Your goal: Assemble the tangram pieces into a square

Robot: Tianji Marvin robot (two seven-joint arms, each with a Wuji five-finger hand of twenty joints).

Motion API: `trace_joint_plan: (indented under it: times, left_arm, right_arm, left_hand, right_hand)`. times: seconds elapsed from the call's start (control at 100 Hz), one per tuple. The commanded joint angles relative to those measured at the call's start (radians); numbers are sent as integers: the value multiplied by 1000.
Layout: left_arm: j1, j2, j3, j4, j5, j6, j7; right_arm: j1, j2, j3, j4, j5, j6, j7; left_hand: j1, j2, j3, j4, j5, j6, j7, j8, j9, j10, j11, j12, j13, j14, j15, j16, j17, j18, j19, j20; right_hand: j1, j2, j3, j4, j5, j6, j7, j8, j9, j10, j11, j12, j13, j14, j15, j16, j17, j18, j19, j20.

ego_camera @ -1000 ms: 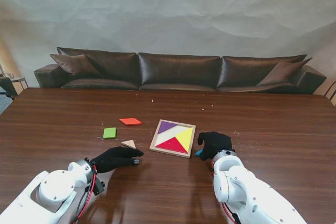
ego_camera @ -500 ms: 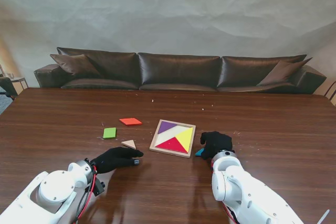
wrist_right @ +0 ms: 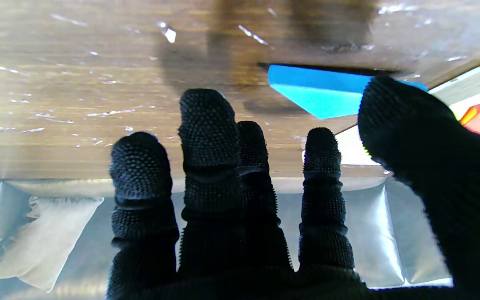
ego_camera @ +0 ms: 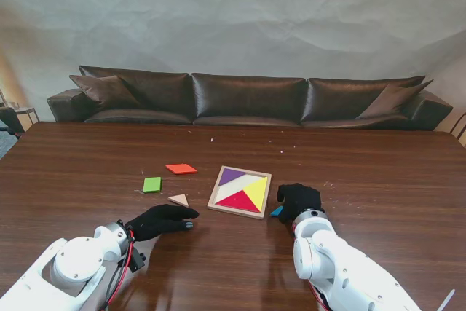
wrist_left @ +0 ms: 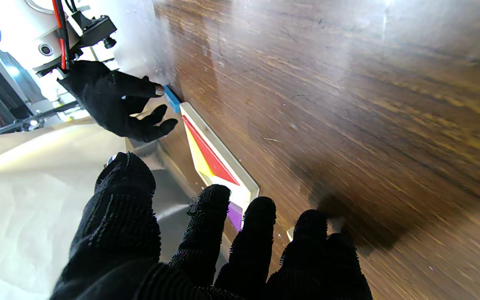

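A big brown wooden table (ego_camera: 378, 172) fills most of the stand's view, and a long dark brown sofa (ego_camera: 247, 98) with cushions stands behind it, against a pale wrinkled wall (ego_camera: 233, 12). In the middle of the table lies a square wooden tray (ego_camera: 215, 198) with a light rim. Inside it sit a purple piece (ego_camera: 231, 175), a yellow triangle (ego_camera: 256, 192) and a red triangle (ego_camera: 238, 200), and a white part shows between them. The left hand (ego_camera: 162, 220), in a black glove, is held low above the table, nearer to me than the tray and to its left. Its fingers (wrist_left: 215, 216) are spread apart and it holds nothing. The right hand (ego_camera: 298, 200), also in a black glove, is just beside the right side of the tray. Its fingers (wrist_right: 208, 133) are partly curled, and its thumb tip touches a blue triangle (wrist_right: 319, 89) but does not grip it. That blue triangle lies flat on the table, right by the tray's near right corner. To the left of the tray, three more pieces lie on the table, apart from each other: an orange piece (ego_camera: 181, 169) farthest from me, a green square (ego_camera: 152, 184) to its left and nearer, and a small tan triangle (ego_camera: 178, 199) between the tray and the left hand.
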Motion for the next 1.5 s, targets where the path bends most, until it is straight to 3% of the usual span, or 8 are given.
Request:
trace_joint_plan:
  times: [0.0, 0.37, 0.56, 0.64, 1.11, 1.49]
  left_arm:
    - [13, -2, 3, 7, -1, 7, -24]
    - [16, -2, 1, 5, 0, 9, -24]
    - [18, -2, 0, 4, 1, 11, -24]
    - [18, -2, 0, 4, 1, 12, -25]
    - [19, -2, 0, 3, 2, 16, -24]
    - [19, -2, -1, 3, 2, 16, -25]
  right_arm:
    - [0, -7, -6, 15, 6, -9, 6]
    - [8, -9, -17, 40, 18, -23, -1]
    - [4, -8, -7, 30, 18, -24, 3]
    - [6, -11, -5, 34, 25, -24, -2]
    - [29, -26, -11, 61, 65, -18, -30]
    - [38, -27, -14, 70, 69, -18, -24]
  left_hand:
    - [25, 64, -27, 34, 10, -7, 2, 1, 15, -3, 1, 2, 24, 32, 16, 17, 37, 198, 44, 15]
    - [26, 66, -28, 33, 10, -6, 2, 1, 15, -2, 0, 2, 24, 34, 16, 17, 37, 199, 44, 15]
    - [26, 67, -28, 33, 10, -6, 2, 1, 15, -1, 1, 2, 25, 32, 17, 17, 38, 198, 44, 15]
    - [27, 68, -28, 33, 11, -6, 3, 1, 14, 0, 0, 1, 24, 34, 16, 17, 37, 200, 44, 15]
    - [29, 68, -28, 33, 10, -7, 2, 1, 14, -1, 0, 1, 24, 36, 17, 17, 39, 199, 44, 15]
    - [27, 68, -29, 32, 11, -8, 3, 1, 14, -1, 0, 2, 25, 35, 17, 17, 39, 200, 44, 15]
  right_hand:
    - [9, -45, 38, 0, 30, -1, 19, -9, 6, -10, 12, 10, 11, -6, 12, -9, -53, -2, 29, 9]
    - [18, -43, 39, 2, 50, -6, 22, -9, 30, -18, 15, 12, 29, -14, 28, -3, -45, -4, 38, 10]
    - [-5, -31, 33, -1, 8, 7, -5, -21, 18, -11, -1, 6, 24, -10, 25, -4, -50, -3, 37, 9]
    - [-21, 24, 22, 2, -24, 13, -25, -45, 16, -10, -2, 5, 21, -4, 28, -2, -55, -2, 38, 11]
    - [-11, 139, 15, 20, -26, 7, 5, -74, 15, -6, -3, 3, 20, -5, 29, -3, -56, -2, 40, 14]
    - [14, 130, 24, 25, -15, 4, 11, -84, 19, -4, -3, 2, 25, -3, 30, -3, -55, 0, 39, 15]
